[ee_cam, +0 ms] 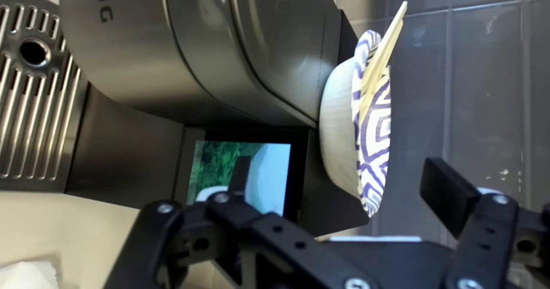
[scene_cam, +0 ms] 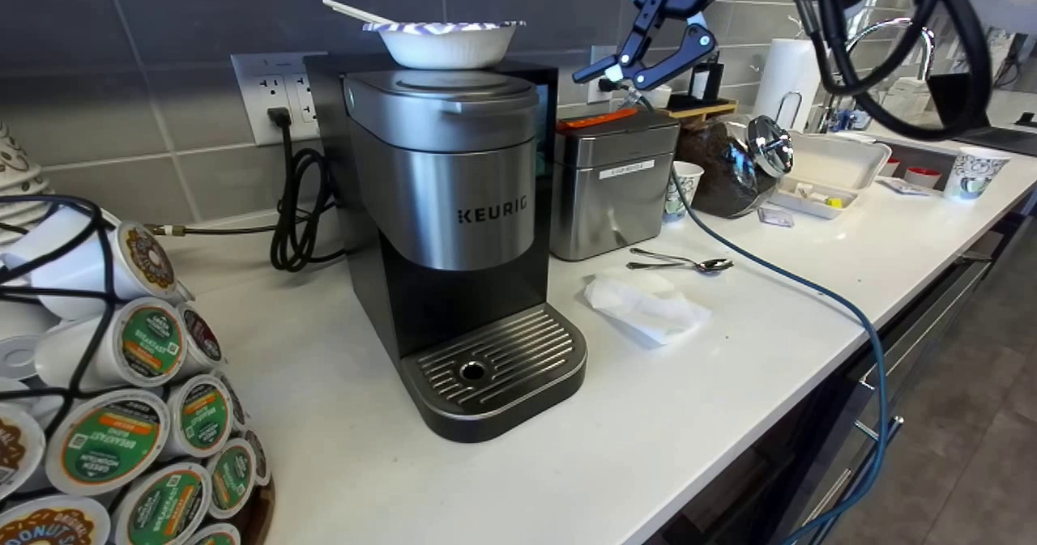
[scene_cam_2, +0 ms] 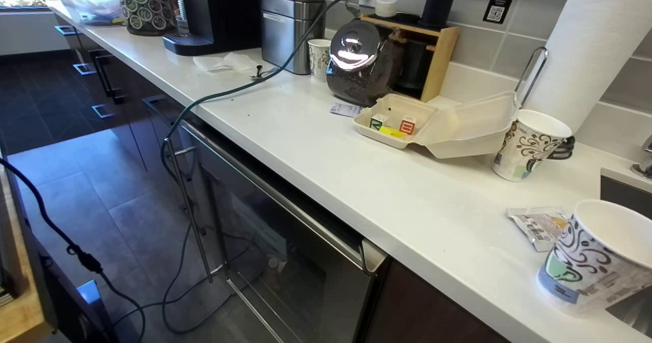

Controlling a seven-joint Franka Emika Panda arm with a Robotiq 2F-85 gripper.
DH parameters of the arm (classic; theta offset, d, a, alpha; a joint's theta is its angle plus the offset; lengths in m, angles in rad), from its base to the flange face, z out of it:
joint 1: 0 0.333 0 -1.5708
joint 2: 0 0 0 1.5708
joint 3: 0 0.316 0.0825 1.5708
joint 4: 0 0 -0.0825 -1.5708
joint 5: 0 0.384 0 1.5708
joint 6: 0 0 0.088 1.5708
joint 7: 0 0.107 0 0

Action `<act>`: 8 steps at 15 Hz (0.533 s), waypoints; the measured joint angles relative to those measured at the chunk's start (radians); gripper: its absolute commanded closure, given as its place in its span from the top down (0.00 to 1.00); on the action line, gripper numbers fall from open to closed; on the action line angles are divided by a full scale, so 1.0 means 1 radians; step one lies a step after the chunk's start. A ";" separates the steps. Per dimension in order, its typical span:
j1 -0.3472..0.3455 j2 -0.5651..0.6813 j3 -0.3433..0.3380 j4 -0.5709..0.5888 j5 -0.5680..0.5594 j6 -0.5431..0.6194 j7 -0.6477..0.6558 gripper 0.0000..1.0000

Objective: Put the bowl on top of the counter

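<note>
The bowl (scene_cam: pixel 448 47), white outside with a purple-blue patterned inside, sits upright on top of the coffee maker (scene_cam: pixel 445 205). Pale chopsticks (scene_cam: pixel 356 12) stick out over its rim. In the wrist view the bowl (ee_cam: pixel 339 126) appears sideways; another exterior view does not show it. My gripper (scene_cam: pixel 608 78) is in the air to the right of the bowl in an exterior view, apart from it. In the wrist view my gripper (ee_cam: pixel 343 186) is open, its fingers spread wide with nothing held. The white counter (scene_cam: pixel 340 480) runs under everything and also shows in an exterior view (scene_cam_2: pixel 326 169).
A steel bin (scene_cam: pixel 616 197) stands right of the coffee maker. A white cloth (scene_cam: pixel 646 306) and spoons (scene_cam: pixel 689 264) lie in front of it. A blue cable (scene_cam: pixel 778 270) crosses the counter. Coffee pods (scene_cam: pixel 105 440) are piled at left. A takeout box (scene_cam_2: pixel 438 124) and paper cups (scene_cam_2: pixel 596 256) stand farther along.
</note>
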State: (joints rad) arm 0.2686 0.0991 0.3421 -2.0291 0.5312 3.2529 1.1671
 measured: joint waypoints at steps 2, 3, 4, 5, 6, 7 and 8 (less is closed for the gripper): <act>0.012 0.042 -0.004 0.049 -0.008 0.004 -0.001 0.82; 0.022 0.060 -0.012 0.075 -0.018 0.004 -0.001 0.72; 0.033 0.076 -0.023 0.097 -0.027 0.004 -0.001 0.68; 0.047 0.092 -0.038 0.120 -0.036 0.004 -0.001 0.58; 0.062 0.106 -0.055 0.140 -0.046 0.004 -0.001 0.46; 0.080 0.119 -0.075 0.156 -0.054 0.004 -0.001 0.47; 0.099 0.131 -0.099 0.172 -0.062 0.004 -0.001 0.39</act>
State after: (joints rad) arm 0.3677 0.2300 0.2431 -1.8572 0.4692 3.2568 1.1663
